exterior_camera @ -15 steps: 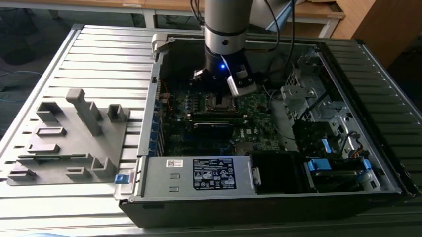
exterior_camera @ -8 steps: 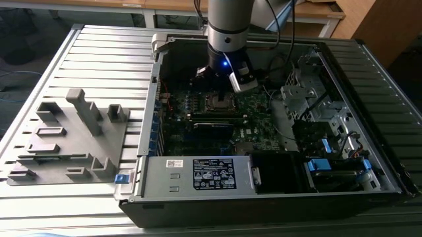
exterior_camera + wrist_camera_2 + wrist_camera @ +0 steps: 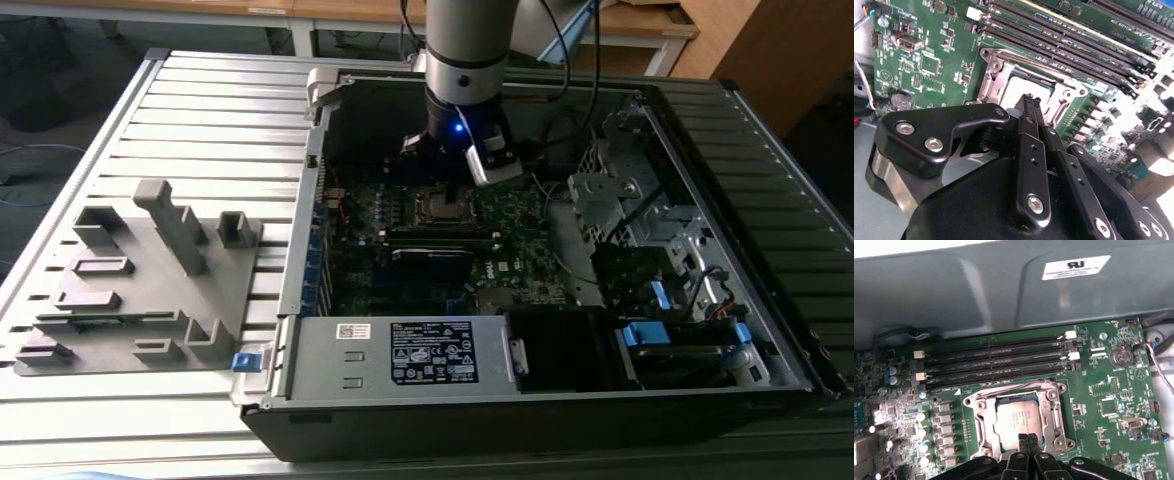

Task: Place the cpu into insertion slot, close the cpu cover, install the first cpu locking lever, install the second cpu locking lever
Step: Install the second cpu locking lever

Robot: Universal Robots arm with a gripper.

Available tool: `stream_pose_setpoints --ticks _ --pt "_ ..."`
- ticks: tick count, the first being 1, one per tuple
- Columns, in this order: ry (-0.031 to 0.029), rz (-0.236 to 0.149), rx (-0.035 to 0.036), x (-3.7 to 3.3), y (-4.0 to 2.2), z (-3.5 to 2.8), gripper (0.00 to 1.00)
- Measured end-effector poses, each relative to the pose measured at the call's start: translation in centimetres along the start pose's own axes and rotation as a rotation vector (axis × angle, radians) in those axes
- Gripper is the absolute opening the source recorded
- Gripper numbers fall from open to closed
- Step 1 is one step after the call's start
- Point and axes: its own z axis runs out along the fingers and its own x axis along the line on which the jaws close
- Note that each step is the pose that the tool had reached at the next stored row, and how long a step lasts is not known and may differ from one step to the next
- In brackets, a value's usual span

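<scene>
Open computer case [image 3: 561, 400], closed end effector [image 3: 1028, 438] above seated cpu [image 3: 1016, 422], cpu cover [image 3: 1056, 412] down.

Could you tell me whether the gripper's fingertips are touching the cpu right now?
Cannot tell: in the first wrist view the gripper overlaps the cpu, hiding any contact or gap.

Workshop, slatted metal bench [image 3: 187, 110], open computer case [image 3: 534, 400]
</scene>
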Motion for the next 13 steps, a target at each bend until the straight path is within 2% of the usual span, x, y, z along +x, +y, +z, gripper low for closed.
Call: stream_pose_setpoints --ticks 2,6,13 --pt "-0.0026 0.026 0.0016 0.02 0.04 0.09 0.11" --pt "-0.0027 0.027 0.0018 0.19 0.73 0.19 0.11" --pt "-0.0029 0.027 0.0024 0.19 0.75 0.2 0.11"
